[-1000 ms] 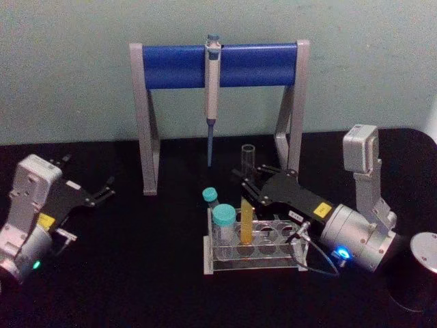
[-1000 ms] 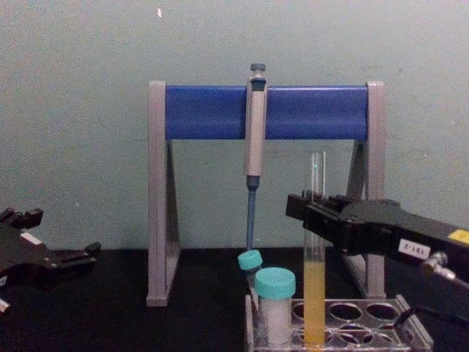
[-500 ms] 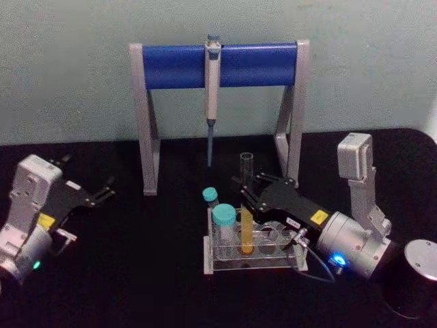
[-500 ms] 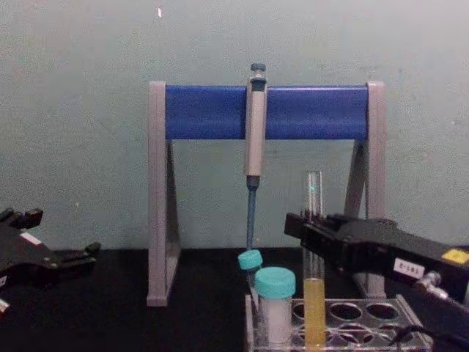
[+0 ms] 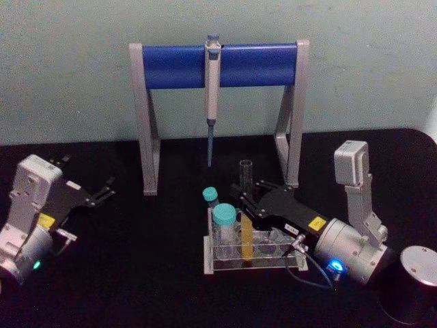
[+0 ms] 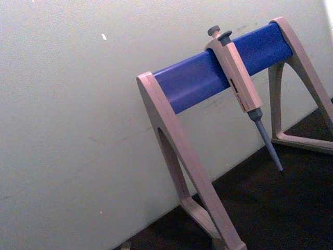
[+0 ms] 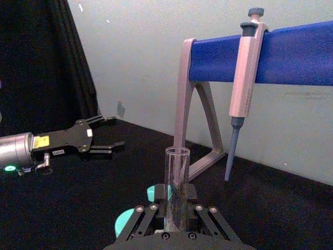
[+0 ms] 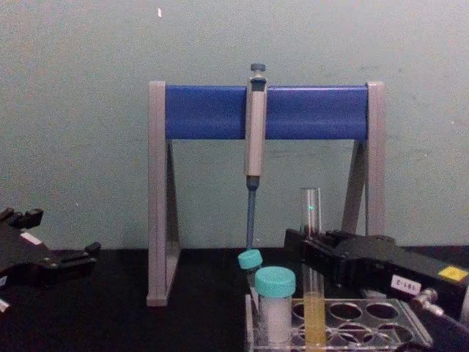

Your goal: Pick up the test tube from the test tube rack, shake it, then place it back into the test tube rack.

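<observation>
The test tube [image 5: 246,240], slim clear glass with yellow-orange liquid, stands upright in a front hole of the clear test tube rack [image 5: 254,264]. My right gripper [image 5: 244,199] reaches in from the right and is shut on the tube's middle, above the rack. In the chest view the test tube [image 8: 312,213] rises above the right gripper [image 8: 302,249] and its base sits inside the rack [image 8: 415,327]. The right wrist view shows the tube [image 7: 176,172] between the gripper [image 7: 174,217] fingers. My left gripper [image 5: 102,190] is parked open at the far left.
A grey-and-blue pipette stand [image 5: 176,66] holding a pipette [image 5: 212,89] stands behind the rack. Two teal-capped vials [image 5: 223,220] sit in the rack's left end. The grey cylinder [image 5: 411,292] at the front right is part of my right arm.
My right gripper has come down with the test tube, and the tube now sits deeper in the rack hole. The left arm has not moved.
</observation>
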`<action>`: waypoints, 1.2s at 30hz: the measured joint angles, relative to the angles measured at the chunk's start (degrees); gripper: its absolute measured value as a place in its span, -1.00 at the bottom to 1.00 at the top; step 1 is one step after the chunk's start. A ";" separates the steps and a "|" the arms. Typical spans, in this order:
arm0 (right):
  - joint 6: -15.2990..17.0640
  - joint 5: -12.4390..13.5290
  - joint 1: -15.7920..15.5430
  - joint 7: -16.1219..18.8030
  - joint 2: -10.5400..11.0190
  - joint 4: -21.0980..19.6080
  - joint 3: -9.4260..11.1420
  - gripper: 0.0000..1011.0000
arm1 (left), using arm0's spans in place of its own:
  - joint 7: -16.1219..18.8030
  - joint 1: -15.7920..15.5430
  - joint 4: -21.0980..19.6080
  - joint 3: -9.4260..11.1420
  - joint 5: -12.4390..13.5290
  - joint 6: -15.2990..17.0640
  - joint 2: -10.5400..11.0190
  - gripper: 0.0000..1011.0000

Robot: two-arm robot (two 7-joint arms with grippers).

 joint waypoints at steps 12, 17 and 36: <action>-0.06 -0.13 -0.08 -0.02 -0.26 0.44 -0.08 -0.54 | 0.00 0.00 0.00 0.00 0.00 0.00 0.00 0.98; -0.05 -0.13 -0.08 -0.02 -0.25 0.44 -0.08 -0.54 | 0.00 0.00 0.00 0.00 0.00 0.00 0.00 0.98; 0.01 -0.12 -0.08 0.01 -0.20 0.39 -0.05 0.39 | 0.00 0.00 0.00 0.00 0.00 0.00 0.00 0.98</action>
